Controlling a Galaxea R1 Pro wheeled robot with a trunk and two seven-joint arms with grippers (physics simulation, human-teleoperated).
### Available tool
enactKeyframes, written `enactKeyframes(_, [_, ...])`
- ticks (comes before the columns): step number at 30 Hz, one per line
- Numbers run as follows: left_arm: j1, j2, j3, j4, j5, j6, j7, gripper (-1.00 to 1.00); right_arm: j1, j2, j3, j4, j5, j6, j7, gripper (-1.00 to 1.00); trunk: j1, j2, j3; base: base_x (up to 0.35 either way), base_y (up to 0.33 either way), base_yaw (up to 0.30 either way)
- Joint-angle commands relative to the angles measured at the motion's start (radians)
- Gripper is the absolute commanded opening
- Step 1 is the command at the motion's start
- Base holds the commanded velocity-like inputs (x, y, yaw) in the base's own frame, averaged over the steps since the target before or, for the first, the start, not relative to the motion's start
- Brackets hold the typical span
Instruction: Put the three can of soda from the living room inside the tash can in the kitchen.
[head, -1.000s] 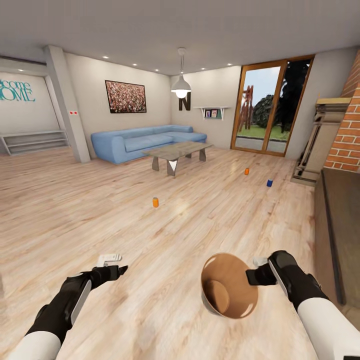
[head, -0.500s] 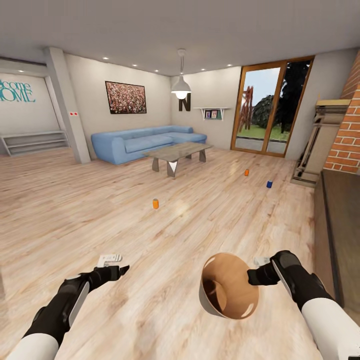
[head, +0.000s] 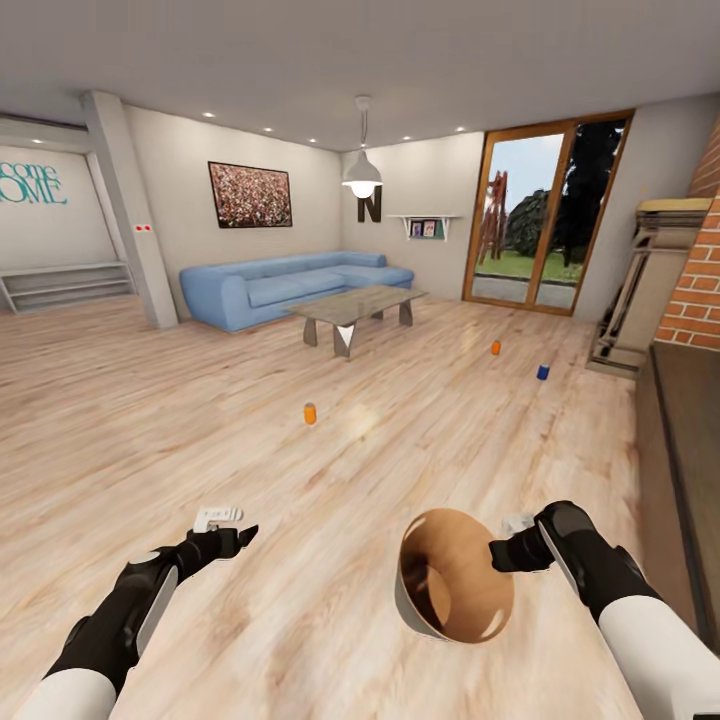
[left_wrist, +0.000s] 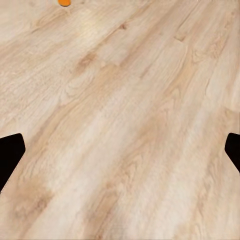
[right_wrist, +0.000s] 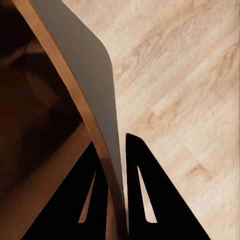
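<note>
Three soda cans stand on the living room's pale wood floor: an orange can (head: 310, 413) nearest, a second orange can (head: 495, 347) farther right, and a blue can (head: 543, 372) beside it. The near orange can's bottom (left_wrist: 64, 2) shows in the left wrist view. My right gripper (head: 505, 552) is shut on the rim of the trash can (head: 455, 590), a round bin with a copper-brown inside, held tilted above the floor. In the right wrist view the fingers (right_wrist: 107, 200) pinch the bin's wall (right_wrist: 85, 100). My left gripper (head: 235, 535) hangs open over bare floor.
A blue corner sofa (head: 285, 285) and a low table (head: 352, 305) stand at the back. Wood-framed glass doors (head: 545, 210) are at the far right, a brick fireplace (head: 695, 290) with a dark hearth (head: 690, 420) along the right side.
The whole view has shifted slightly as the robot advances; the cans sit a little lower in the picture. The bin stays in my right gripper, tilted a bit more.
</note>
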Motion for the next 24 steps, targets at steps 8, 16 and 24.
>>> enactKeyframes(8, [0.000, -0.001, 0.000, 0.001, -0.001, -0.001, 0.002, 1.00, 0.000, 0.001, 0.000, -0.001, -0.031, 0.006, 0.005, -1.00, 0.000, 0.000, 0.000, 0.323, 0.000, 0.000])
enactKeyframes(16, [0.000, -0.001, 0.000, 0.001, -0.001, -0.001, 0.004, 1.00, 0.000, 0.002, 0.001, -0.001, -0.031, 0.007, 0.005, -1.00, 0.000, 0.000, 0.000, 0.328, 0.000, 0.000])
enactKeyframes(24, [0.000, -0.001, 0.000, 0.001, -0.001, 0.000, 0.003, 1.00, 0.000, 0.004, 0.003, -0.001, -0.031, 0.006, 0.003, -1.00, 0.000, 0.000, 0.000, 0.328, 0.000, 0.000])
